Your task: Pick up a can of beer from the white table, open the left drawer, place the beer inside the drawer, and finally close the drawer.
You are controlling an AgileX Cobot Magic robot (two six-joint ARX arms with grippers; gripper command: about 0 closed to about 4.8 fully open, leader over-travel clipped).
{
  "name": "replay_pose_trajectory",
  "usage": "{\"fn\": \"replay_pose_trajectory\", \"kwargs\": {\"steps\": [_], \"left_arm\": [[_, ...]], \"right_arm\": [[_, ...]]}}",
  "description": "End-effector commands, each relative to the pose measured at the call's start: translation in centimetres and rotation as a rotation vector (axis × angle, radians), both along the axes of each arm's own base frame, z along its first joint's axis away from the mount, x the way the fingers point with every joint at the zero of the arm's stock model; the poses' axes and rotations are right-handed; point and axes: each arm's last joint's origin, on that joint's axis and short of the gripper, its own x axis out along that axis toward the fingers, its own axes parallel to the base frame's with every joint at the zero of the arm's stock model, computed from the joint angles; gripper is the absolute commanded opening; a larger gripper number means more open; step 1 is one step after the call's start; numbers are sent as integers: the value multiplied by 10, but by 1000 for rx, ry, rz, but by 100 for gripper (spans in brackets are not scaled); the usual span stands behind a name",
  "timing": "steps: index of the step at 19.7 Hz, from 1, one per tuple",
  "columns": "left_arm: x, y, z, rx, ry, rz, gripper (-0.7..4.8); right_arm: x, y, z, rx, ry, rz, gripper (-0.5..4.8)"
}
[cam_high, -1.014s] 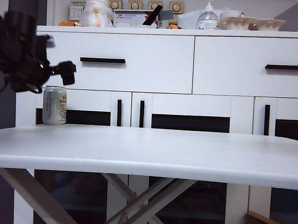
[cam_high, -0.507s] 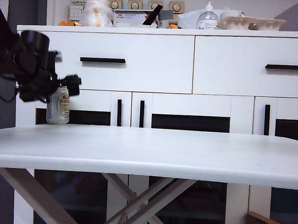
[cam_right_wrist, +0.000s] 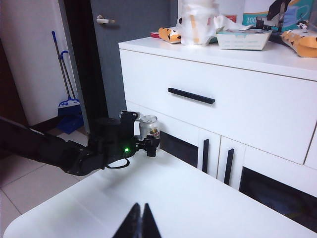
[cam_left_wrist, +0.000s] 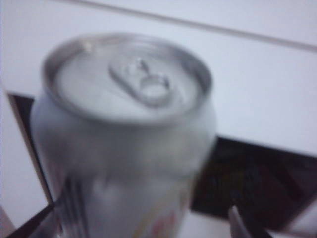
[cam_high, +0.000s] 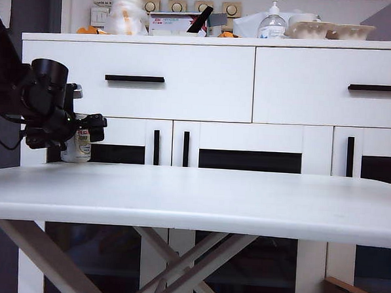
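A: Where's the can of beer (cam_high: 77, 147)?
B: Upright at nine o'clock on the white table (cam_high: 199, 196), the left gripper (cam_high: 85, 126) spread wide around it, below the left drawer (cam_high: 137, 78).
A: And the right gripper (cam_right_wrist: 138, 221)?
B: Only its wrist view shows it: pinched together, empty, above the table.

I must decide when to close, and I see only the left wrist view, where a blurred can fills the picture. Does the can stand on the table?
Observer: Yes. The can of beer stands upright at the far left of the white table, between the fingers of the open left hand.
Operator: Is the drawer open already?
Observer: No, the left drawer is shut.
Operator: Where is the other hand?
Observer: The right hand is shut, above the table, far from the can.
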Motion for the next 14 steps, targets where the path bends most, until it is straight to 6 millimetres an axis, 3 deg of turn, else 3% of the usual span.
{"fn": "replay_pose_trajectory", "kwargs": {"steps": [1,5,12,14], "left_arm": [[10,0,9,-1,-47,2,479],[22,0,11,-1,-35,2,479],[24,4,6,5,-20,10,479],[24,3,6,3,-22,-14,271]], "right_arm": [[-1,-1,4,23,-19,7,-1],[-1,-1,4,23,-18,6,-1],[-1,-1,4,23,-18,6,-1],[-1,-1,4,25,-17,7,-1]]}}
